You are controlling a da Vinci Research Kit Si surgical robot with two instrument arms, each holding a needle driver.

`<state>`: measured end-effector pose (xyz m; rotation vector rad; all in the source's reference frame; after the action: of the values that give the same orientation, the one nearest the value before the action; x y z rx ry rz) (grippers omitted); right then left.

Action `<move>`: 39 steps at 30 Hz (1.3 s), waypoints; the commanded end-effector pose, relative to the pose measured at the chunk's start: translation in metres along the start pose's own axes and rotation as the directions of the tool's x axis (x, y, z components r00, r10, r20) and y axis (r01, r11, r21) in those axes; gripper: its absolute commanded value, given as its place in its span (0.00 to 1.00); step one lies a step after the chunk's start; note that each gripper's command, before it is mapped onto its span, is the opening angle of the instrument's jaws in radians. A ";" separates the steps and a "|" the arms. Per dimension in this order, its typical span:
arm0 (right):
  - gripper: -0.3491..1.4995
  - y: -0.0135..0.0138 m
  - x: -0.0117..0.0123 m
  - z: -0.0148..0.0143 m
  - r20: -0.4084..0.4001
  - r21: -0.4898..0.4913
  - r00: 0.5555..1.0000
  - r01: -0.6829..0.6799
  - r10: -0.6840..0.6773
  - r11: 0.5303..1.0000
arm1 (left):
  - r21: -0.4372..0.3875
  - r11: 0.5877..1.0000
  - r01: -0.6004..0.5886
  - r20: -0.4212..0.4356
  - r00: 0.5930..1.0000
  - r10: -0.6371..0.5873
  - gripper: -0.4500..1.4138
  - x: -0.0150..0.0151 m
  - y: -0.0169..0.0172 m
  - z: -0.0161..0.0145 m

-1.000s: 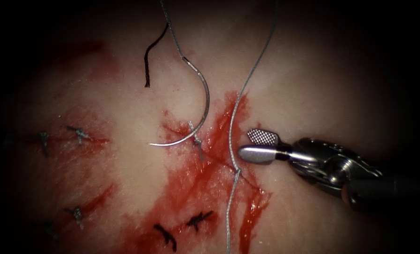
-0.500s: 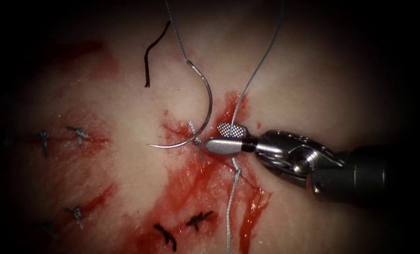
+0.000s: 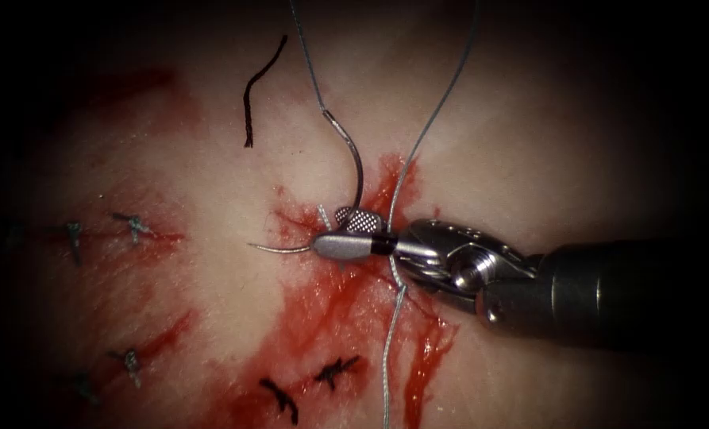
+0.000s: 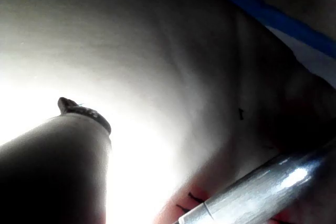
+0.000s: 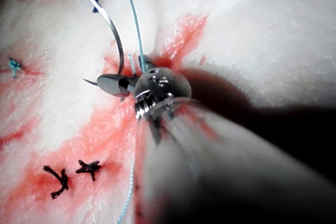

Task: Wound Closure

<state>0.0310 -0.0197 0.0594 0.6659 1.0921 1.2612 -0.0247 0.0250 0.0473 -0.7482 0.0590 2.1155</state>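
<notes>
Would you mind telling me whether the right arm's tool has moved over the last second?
Yes. The right arm's tool has advanced leftward across the red fluid, from right of the long thread to the needle, its jaws now around the needle's curve.

The endoscope looks down on the tissue [image 3: 529, 143] from above and in front. The right wrist view sits very close behind its tool [image 5: 123, 85] (looking along the shaft) — both share the needle [image 3: 352, 159].

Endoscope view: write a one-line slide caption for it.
Right tool with open jaws around the curved needle near its tip, above red fluid on the tissue; thread trails upward.
</notes>
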 end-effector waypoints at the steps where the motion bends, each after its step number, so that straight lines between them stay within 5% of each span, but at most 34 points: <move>1: 0.42 -0.0001 -0.0002 0.0006 0.002 0.004 1.000 -0.001 0.001 1.000 | 0.001 1.000 -0.001 -0.003 1.000 0.001 0.00 0.0002 0.0001 0.0008; 2: 0.42 -0.0001 -0.0002 0.0006 0.002 0.004 1.000 -0.001 0.001 1.000 | 0.001 1.000 -0.001 -0.003 1.000 0.001 0.00 0.0002 0.0001 0.0008; 3: 0.00 0.0000 -0.0003 0.0001 0.005 0.007 1.000 0.000 0.000 1.000 | 0.001 1.000 -0.001 -0.003 1.000 0.001 0.00 0.0002 0.0002 0.0008; 16: 0.00 0.0009 -0.0004 -0.0017 0.003 0.006 1.000 0.006 -0.006 1.000 | 0.058 0.998 -0.001 0.021 1.000 -0.001 0.00 0.0001 -0.0011 0.0004; 17: 0.05 0.0008 -0.0006 -0.0019 0.004 0.007 1.000 0.006 -0.006 1.000 | 0.064 0.998 -0.002 0.024 1.000 0.001 0.00 0.0000 -0.0015 0.0003; 20: 0.78 0.0004 -0.0006 -0.0023 0.006 0.009 0.997 0.076 -0.076 0.997 | 0.113 0.993 -0.033 0.047 0.999 0.028 0.00 -0.0005 -0.0034 0.0001; 23: 0.88 -0.0001 -0.0003 -0.0027 -0.003 0.024 0.993 0.117 -0.117 0.993 | 0.140 0.988 -0.061 0.061 0.997 0.053 0.00 -0.0011 -0.0047 -0.0002; 29: 0.90 -0.0010 0.0012 -0.0054 -0.020 0.065 0.994 0.108 -0.107 0.992 | 0.256 0.953 -0.165 0.143 0.981 0.131 0.00 -0.0048 -0.0077 -0.0016; 32: 0.91 -0.0011 0.0020 -0.0073 -0.029 0.066 0.994 0.104 -0.103 0.992 | 0.249 0.943 -0.218 0.159 0.970 0.183 0.00 -0.0075 -0.0091 -0.0022; 33: 0.91 -0.0012 0.0023 -0.0079 -0.030 0.065 0.995 0.101 -0.099 0.993 | 0.258 0.929 -0.266 0.172 0.959 0.227 0.18 -0.0087 -0.0097 -0.0025; 34: 0.91 -0.0012 0.0031 -0.0093 -0.029 0.067 0.994 0.103 -0.102 0.992 | 0.276 0.886 -0.373 0.209 0.923 0.324 0.27 -0.0105 -0.0104 -0.0028; 37: 0.91 -0.0013 0.0046 -0.0107 -0.030 0.065 0.996 0.086 -0.085 0.994 | 0.250 0.857 -0.452 0.198 0.890 0.411 0.59 -0.0136 -0.0110 -0.0029; 39: 0.90 -0.0012 0.0055 -0.0114 -0.040 0.058 0.996 0.077 -0.075 0.995 | 0.221 0.852 -0.476 0.156 0.879 0.451 0.68 -0.0163 -0.0106 -0.0028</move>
<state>0.0197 -0.0162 0.0520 0.6364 1.1775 1.1911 -0.0070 0.0160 0.0569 -0.5438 0.4949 2.5788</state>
